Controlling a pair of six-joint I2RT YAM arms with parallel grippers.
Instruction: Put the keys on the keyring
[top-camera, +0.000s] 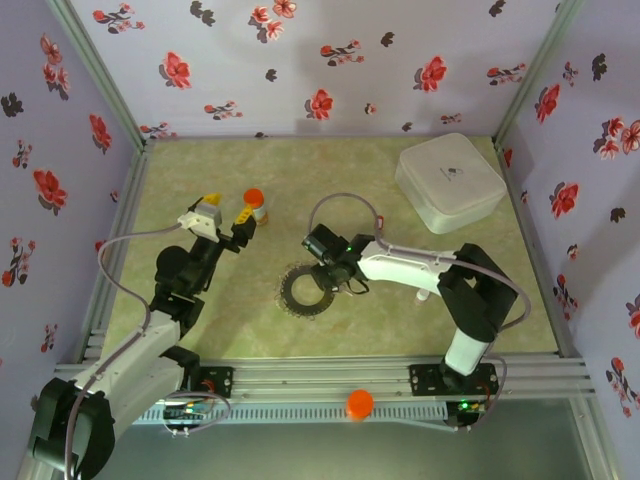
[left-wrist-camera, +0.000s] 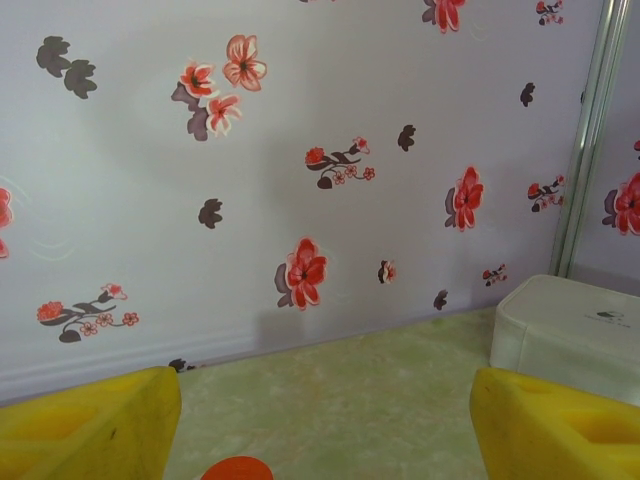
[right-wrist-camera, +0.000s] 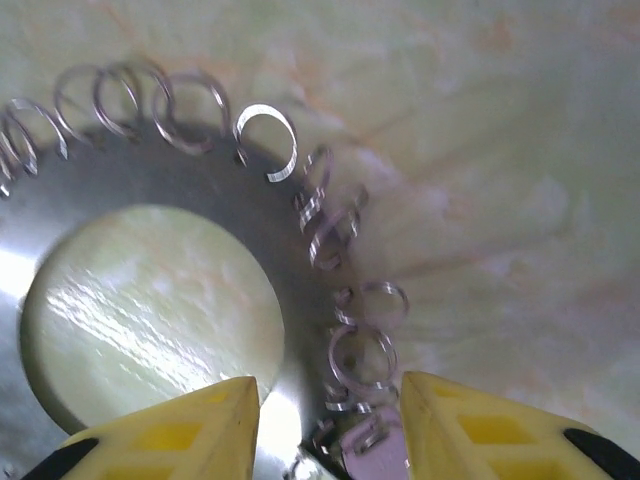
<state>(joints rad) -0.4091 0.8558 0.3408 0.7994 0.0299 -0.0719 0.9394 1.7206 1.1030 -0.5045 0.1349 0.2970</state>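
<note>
Floral-papered walls enclose a pale green marbled table (top-camera: 330, 170).

At left, the left gripper (top-camera: 228, 212) hangs above the surface, just beside an orange-capped bottle (top-camera: 255, 203). Its wrist view shows the yellow fingers (left-wrist-camera: 90, 425) spread wide with nothing between them, so it is released and idle.

Near the table's middle the keyring (top-camera: 305, 290) lies flat. It is a dark ring with small wire loops (right-wrist-camera: 180, 100) round its rim.

The right gripper (right-wrist-camera: 325, 400) is down at the ring's right-hand edge, its fingers straddling the looped rim. They stand apart and pinch nothing. A small flat silvery piece (right-wrist-camera: 368, 462) sits between them at the lower edge of the wrist view. It may be a key, though too little shows to confirm.

Far right stands a white box (top-camera: 450, 182), well apart from the work.

Assessment: the right gripper is moving over the ring's edge with no key held. A key must be picked up before any fine alignment with one loop's opening while the ring stays put. A slip could shove the ring sideways.
</note>
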